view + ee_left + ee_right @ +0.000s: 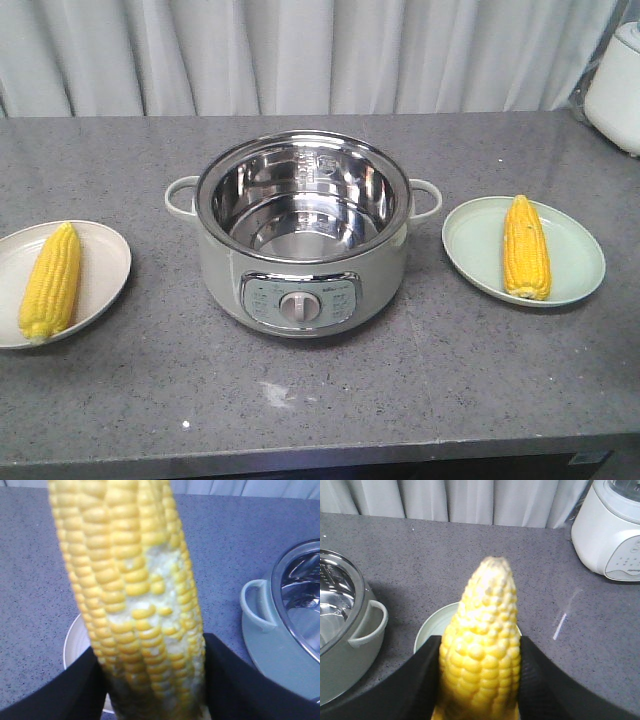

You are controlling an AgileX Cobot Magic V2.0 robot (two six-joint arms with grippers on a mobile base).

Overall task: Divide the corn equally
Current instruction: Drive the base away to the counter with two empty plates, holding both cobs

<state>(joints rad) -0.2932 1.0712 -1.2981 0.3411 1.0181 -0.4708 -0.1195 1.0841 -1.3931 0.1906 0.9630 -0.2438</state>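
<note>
A corn cob lies on the white plate at the left, and another corn cob lies on the pale green plate at the right. No gripper shows in the front view. In the left wrist view my left gripper is shut on a corn cob, its black fingers pressing both sides, with a white plate behind it. In the right wrist view my right gripper is shut on a tapered corn cob above a pale green plate.
An open electric pot with a shiny steel bowl and side handles stands mid-table between the plates; the pot is right of the left gripper, and the pot is left of the right gripper. A white appliance stands at the back right.
</note>
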